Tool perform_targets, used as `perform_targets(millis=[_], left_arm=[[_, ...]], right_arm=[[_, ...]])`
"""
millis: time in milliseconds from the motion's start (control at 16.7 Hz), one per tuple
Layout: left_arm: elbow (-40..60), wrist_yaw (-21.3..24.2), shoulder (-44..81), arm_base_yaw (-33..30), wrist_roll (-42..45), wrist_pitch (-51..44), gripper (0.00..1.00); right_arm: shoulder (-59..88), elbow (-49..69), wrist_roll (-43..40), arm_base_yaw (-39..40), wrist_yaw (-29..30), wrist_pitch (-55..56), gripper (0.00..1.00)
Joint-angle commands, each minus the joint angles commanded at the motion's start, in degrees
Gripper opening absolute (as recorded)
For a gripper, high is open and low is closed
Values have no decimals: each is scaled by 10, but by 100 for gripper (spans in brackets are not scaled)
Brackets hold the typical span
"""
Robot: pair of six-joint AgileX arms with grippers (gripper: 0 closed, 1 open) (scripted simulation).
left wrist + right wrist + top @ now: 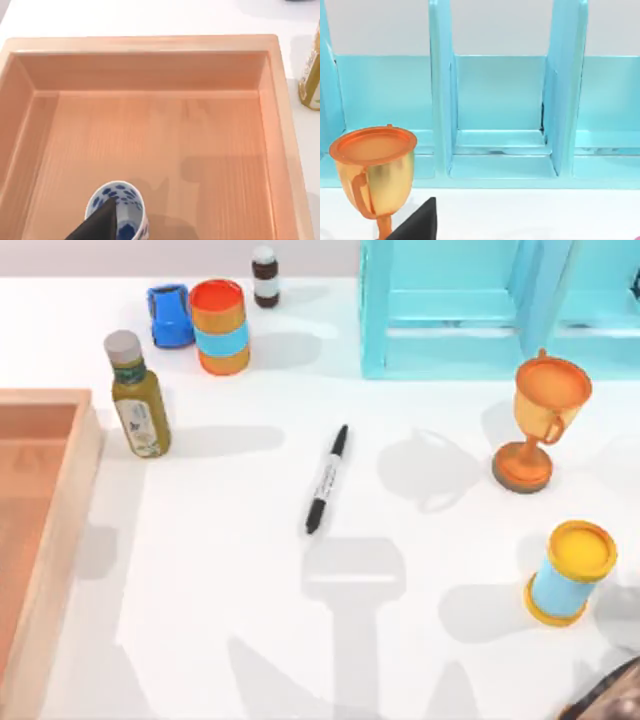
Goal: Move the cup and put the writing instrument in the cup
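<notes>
Cup (119, 210) is over wooden tray (280, 110) at table's left side, with left gripper's finger (100, 222) at its rim; grip looks like holding cup, but I cannot tell for sure. Pen (327, 479) lies at table centre, well apart from tray. Right arm out of top view; its jaws: cannot tell. Risk: thin rim grip slips, cup tips; cup placed far from pen.
</notes>
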Motion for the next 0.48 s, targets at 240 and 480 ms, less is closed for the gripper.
perform_targets(millis=[240,480], left_arm=[[183,-4,228,29,33,-163,100],[351,-5,437,54,61,-307,100]], right_arm=[[0,0,0,0,0,0,100],[0,0,0,0,0,0,100]])
